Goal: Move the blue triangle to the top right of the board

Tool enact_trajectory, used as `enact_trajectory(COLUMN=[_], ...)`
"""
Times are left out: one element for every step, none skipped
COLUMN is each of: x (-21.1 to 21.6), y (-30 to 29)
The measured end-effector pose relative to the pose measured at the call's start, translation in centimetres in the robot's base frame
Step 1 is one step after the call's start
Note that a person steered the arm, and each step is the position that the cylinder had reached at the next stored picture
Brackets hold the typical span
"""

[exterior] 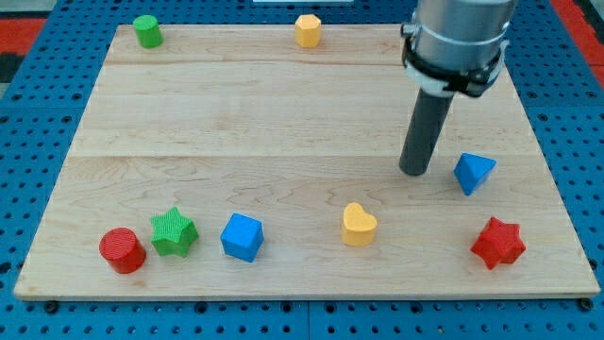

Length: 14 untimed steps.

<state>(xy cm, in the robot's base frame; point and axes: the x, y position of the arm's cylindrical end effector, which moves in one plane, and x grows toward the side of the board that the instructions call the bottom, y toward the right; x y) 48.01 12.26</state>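
The blue triangle (474, 172) lies on the wooden board (283, 123) at the view's right, about mid-height. My tip (413, 173) rests on the board just left of the blue triangle, with a small gap between them. The rod rises from the tip to the grey arm body at the view's top right.
A red star (497, 243) lies below the blue triangle. A yellow heart (359, 225) and a blue cube (242, 236) lie along the bottom. A green star (174, 231) and red cylinder (123, 250) sit bottom left. A green cylinder (146, 30) and yellow hexagon (308, 29) sit at the top edge.
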Motion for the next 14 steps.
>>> enact_trajectory(x=[4.1, 3.1, 0.0, -1.8, -3.9, -9.8, -14.7, -17.2, -20.5, -22.3, -21.1, -19.4, -19.3, -20.0], y=[3.7, 9.3, 7.7, 2.6, -0.3, -0.3, -1.4, -4.7, -5.2, -5.0, -5.7, -7.9, -0.9, 2.4])
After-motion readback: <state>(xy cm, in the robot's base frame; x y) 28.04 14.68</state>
